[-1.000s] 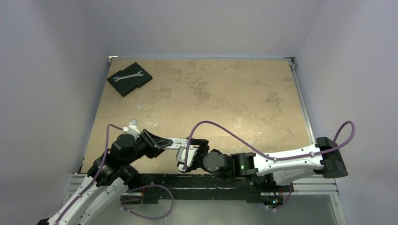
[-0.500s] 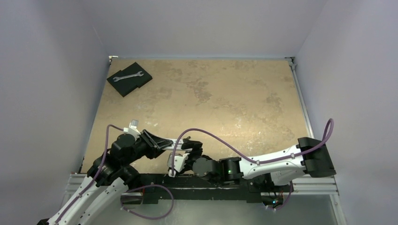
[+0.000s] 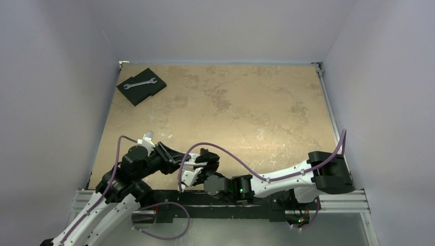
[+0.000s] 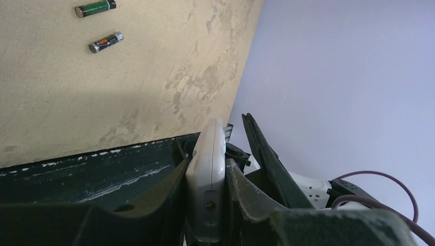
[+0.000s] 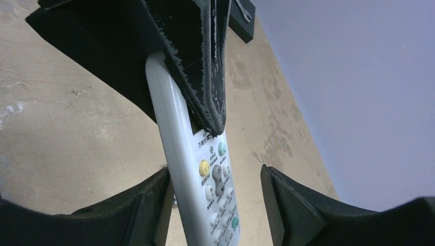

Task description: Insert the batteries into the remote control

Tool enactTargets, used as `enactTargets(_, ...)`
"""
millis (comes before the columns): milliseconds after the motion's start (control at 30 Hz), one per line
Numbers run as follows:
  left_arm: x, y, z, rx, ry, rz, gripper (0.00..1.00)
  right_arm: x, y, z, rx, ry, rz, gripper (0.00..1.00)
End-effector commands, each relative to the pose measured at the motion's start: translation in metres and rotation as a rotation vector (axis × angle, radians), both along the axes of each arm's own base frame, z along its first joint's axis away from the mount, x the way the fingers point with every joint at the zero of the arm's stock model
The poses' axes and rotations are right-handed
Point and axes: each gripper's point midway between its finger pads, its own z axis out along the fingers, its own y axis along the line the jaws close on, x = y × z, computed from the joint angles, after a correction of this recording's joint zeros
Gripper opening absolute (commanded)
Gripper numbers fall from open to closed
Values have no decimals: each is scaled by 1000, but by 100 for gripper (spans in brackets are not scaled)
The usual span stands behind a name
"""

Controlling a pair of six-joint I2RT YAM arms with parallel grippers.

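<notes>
The left gripper [image 4: 208,166] is clamped on 1 end of the remote [image 5: 187,143], pressing its 2 broad faces and holding it up off the table [image 3: 246,102]. The right gripper [image 5: 215,177] has its fingers spread wide, 1 on each side of the free, button end. Its near finger [image 5: 149,205] sits just beside the remote's long edge, and the other stands apart.

The 2 batteries [image 4: 105,42] lie loose on the table, near each other and well apart from the remote.

The step in hand looks like a second grip on the remote. To do it well:

- The right gripper should shift until the remote sits midway between its fingers.
- It should then close slowly on the 2 narrow edges, clear of the buttons and the back.
- The left grip should hold until the right is firm, since the slim, smooth plastic could twist.
</notes>
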Motion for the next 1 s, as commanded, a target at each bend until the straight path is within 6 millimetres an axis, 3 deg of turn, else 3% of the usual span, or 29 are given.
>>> enactTargets(0, 1, -5, 31, -72, -52, -17, 0, 6, -5, 20, 72, -51, -70, 68)
enactTargets(233, 0, -6, 30, -72, -51, -25, 0, 7, -9, 18, 75, -50, -85, 53)
enactTargets(567, -1, -9, 26, -66, -44, -44, 20, 9, -16, 14, 98, -47, -124, 0)
enactTargets(600, -1, -9, 26, -64, -46, -45, 23, 9, -17, 15, 102, -46, -126, 0)
enactTargets(667, -1, -10, 25, -62, -50, -49, 34, 9, -18, 15, 107, -46, -125, 0)
enactTargets(800, -1, -10, 26, -55, -64, -57, 69, 9, -22, 15, 110, -47, -131, 0)
enactTargets(967, 0, -11, 31, -49, -106, -72, 87, 11, -29, 14, 119, -46, -145, 0)
